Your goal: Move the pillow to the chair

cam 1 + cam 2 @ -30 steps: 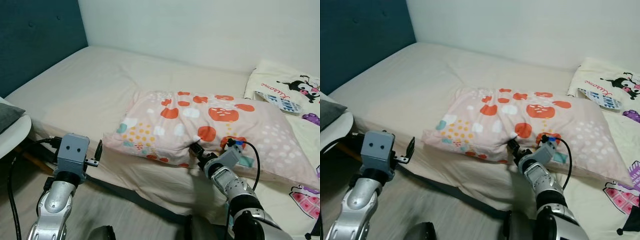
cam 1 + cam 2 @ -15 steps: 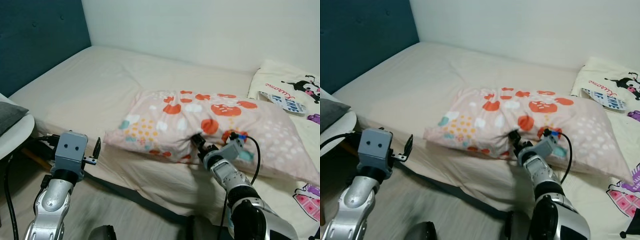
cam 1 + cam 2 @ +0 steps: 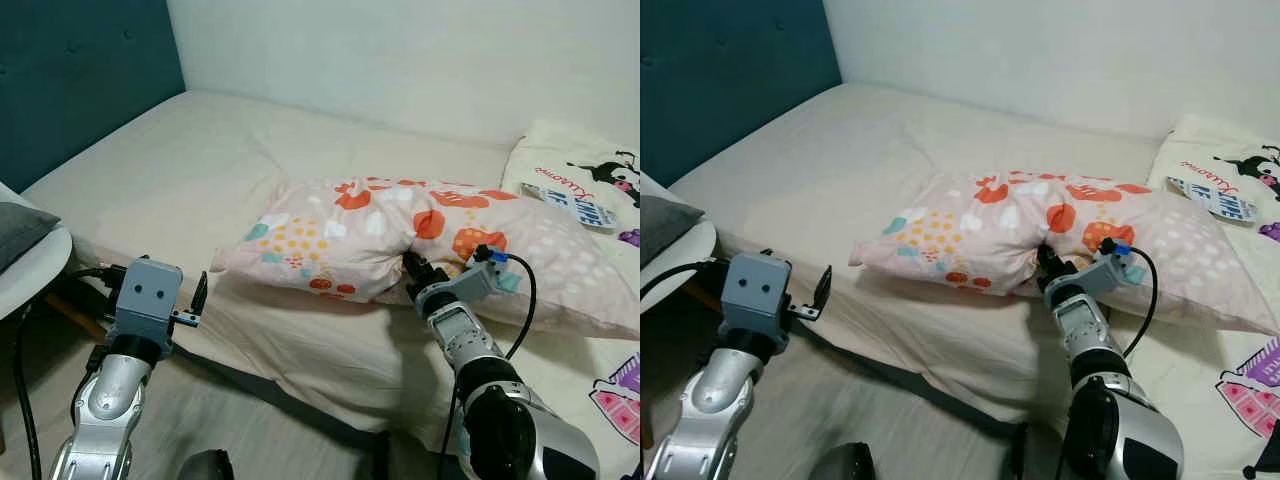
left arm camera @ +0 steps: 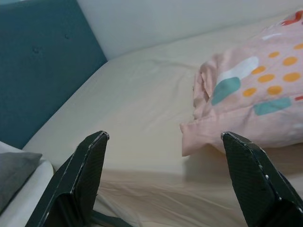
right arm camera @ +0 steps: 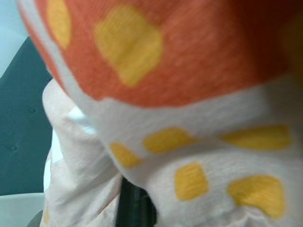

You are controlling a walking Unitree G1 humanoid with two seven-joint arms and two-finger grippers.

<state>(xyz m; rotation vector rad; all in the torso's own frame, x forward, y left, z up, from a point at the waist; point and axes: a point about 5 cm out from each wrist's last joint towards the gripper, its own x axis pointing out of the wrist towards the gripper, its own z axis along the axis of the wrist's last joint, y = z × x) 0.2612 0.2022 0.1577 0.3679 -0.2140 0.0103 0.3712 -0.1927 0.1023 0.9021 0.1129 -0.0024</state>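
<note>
The robot's right arm reaches forward and slightly inward from the lower right, silver forearm angled up toward its wrist, where a black cable loops past a blue connector. The right gripper (image 3: 412, 268) has its black fingers closed on a fold of pillow (image 3: 330, 235) fabric at the near edge. The left arm is raised at the lower left, elbow bent, its grey wrist block upright. The left gripper (image 4: 165, 156) is held with its two black fingers spread wide, touching nothing.
</note>
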